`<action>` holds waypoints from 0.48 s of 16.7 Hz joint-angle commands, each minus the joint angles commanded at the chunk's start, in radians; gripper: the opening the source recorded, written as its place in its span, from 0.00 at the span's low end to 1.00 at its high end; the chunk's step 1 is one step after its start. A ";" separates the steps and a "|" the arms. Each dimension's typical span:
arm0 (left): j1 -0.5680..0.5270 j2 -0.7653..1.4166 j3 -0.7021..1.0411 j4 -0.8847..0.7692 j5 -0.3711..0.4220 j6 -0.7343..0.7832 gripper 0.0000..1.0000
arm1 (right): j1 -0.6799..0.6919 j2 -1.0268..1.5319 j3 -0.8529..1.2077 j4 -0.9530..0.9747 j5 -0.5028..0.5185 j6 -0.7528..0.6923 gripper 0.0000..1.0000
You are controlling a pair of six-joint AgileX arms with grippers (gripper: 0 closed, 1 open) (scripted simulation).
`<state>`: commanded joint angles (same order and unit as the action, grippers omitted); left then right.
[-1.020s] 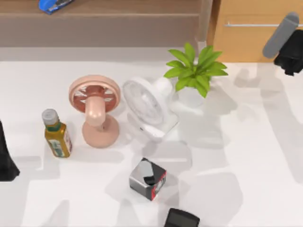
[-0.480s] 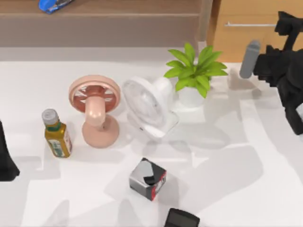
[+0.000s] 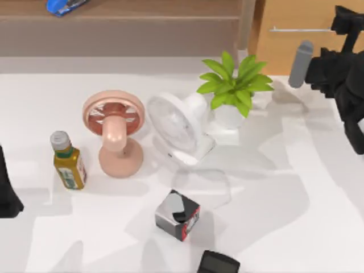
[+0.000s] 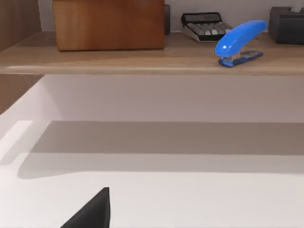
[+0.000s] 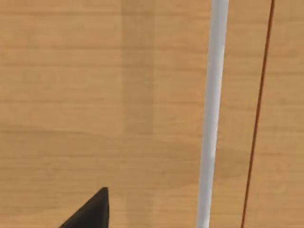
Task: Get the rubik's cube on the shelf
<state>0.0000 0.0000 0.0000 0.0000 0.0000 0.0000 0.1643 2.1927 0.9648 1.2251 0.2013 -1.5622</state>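
Our right gripper [image 3: 341, 62] hovers beside the drawer cabinet [image 3: 290, 54], and it is empty, but we cannot tell where the rubik's cube lies, perhaps inside that cabinet, so we should align squarely with its handle [image 5: 211, 118] while our left arm [image 3: 7, 193] sits parked well away from it.

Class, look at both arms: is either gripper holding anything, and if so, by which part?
It cannot be told. The right gripper faces the drawer cabinet near its metal handle; the left arm sits parked at the table's left edge.

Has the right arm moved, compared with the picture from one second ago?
Yes. In the top view the right arm has come down and inward from the upper right corner; it now reaches lower beside the cabinet, closer to the plant.
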 joint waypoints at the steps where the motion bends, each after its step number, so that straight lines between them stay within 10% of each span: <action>1: 0.000 0.000 0.000 0.000 0.000 0.000 1.00 | -0.002 -0.013 0.013 -0.024 -0.004 0.000 1.00; 8: 0.000 0.000 0.000 0.000 0.000 0.000 1.00 | -0.005 0.049 0.085 -0.036 -0.005 0.000 1.00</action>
<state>0.0000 0.0000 0.0000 0.0000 0.0000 0.0000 0.1592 2.2416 1.0498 1.1893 0.1968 -1.5625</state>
